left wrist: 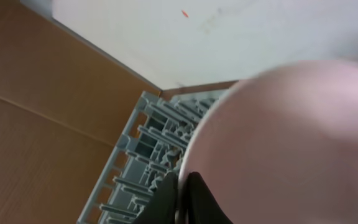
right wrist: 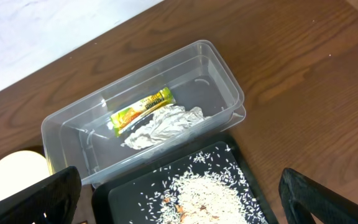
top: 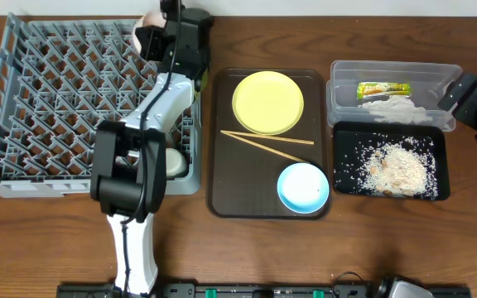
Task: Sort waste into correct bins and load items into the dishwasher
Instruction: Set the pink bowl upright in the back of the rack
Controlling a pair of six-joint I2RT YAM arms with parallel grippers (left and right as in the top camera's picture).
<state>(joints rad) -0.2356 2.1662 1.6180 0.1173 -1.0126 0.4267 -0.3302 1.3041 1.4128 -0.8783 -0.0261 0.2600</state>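
My left gripper (top: 152,35) is shut on the rim of a pale pink bowl (left wrist: 291,137) and holds it over the far right corner of the grey dish rack (top: 48,91). The left wrist view shows the jaws (left wrist: 182,199) pinching the rim above the rack (left wrist: 135,168). A white dish (top: 175,161) sits in the rack's near right corner. A yellow plate (top: 267,102), two chopsticks (top: 267,142) and a light-blue-rimmed bowl (top: 303,185) lie on the brown tray. My right gripper (right wrist: 182,186) is open and empty beside the right end of the clear tub.
The clear tub (top: 387,66) holds the green-and-yellow wrapper (top: 383,88) and the white tissue (top: 392,108); both also show in the right wrist view, wrapper (right wrist: 140,111) and tissue (right wrist: 160,124). The brown tray (top: 222,182) lies between the rack and the bins. My right gripper (top: 466,95) is at the tub's right end.
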